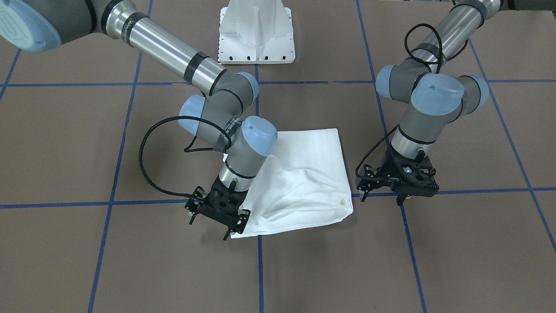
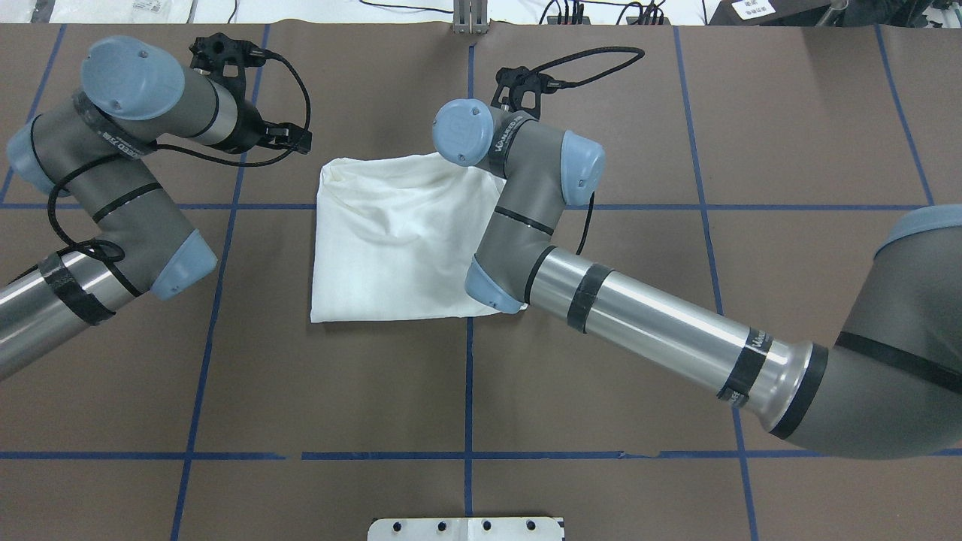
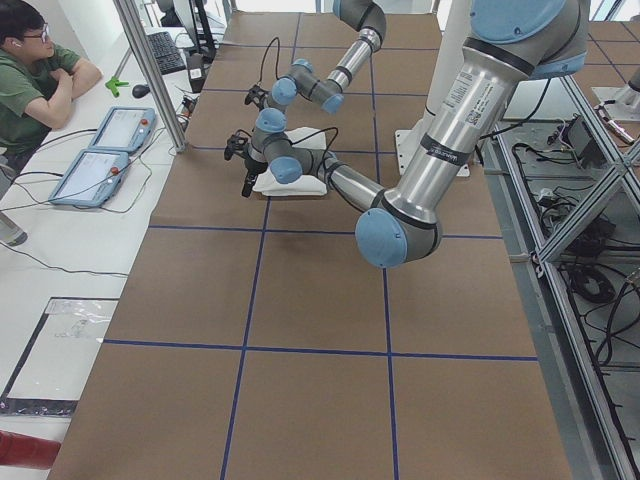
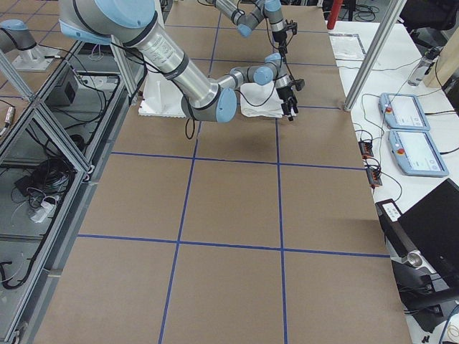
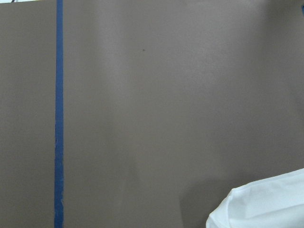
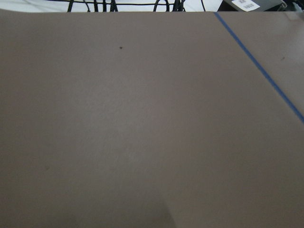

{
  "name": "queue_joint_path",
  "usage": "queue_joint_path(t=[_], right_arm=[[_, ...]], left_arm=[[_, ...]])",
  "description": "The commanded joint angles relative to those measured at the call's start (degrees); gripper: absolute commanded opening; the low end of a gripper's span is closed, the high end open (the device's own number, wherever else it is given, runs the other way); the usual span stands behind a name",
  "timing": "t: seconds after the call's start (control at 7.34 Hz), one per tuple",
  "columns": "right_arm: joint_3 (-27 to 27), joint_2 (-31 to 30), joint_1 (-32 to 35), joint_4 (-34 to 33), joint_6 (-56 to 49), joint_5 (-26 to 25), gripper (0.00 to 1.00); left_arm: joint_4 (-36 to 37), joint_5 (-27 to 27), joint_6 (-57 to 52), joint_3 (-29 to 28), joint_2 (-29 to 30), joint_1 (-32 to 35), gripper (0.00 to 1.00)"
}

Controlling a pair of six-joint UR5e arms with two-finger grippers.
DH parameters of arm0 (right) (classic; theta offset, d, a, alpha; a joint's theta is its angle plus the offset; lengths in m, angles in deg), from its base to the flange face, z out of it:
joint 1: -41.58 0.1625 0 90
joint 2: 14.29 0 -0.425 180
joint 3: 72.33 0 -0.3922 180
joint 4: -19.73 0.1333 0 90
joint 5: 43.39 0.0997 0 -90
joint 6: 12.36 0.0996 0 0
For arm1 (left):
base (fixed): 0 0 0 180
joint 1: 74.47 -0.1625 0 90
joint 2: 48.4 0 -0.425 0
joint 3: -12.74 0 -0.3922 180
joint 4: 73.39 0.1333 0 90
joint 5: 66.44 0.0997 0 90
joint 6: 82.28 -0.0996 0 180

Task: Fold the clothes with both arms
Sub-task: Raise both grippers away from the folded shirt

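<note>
The white clothes [image 1: 304, 174] lie folded into a rough rectangle on the brown table, also seen from overhead [image 2: 391, 233]. My right gripper [image 1: 208, 229] hovers open at the fold's corner nearest the operators' side, fingers spread and holding nothing. My left gripper [image 1: 381, 200] stands open just beside the opposite lower corner, apart from the cloth. A corner of the clothes [image 5: 266, 204] shows at the lower right of the left wrist view. In the right wrist view there is only bare table. No printed text or collar shows.
Blue tape lines [image 1: 260, 269] grid the brown table. The white pedestal base [image 1: 256, 39] stands behind the cloth. A seated person [image 3: 35, 75] and teach pendants [image 3: 100, 150] are beyond the table's far edge, with cables along it [image 2: 586, 11].
</note>
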Motion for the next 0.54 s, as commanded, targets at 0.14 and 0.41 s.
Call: queue_joint_path(t=[0.14,0.41], right_arm=[[-6.20,-0.96,3.41,0.42,-6.78,6.21,1.00],[-11.14,-3.86,3.59,0.51,-7.50,7.11,1.00]], left_arm=[[0.40,0.67,7.43,1.43,1.39,-6.23,1.00],[0.84,5.30,9.39,0.47,2.88,-10.03,1.00]])
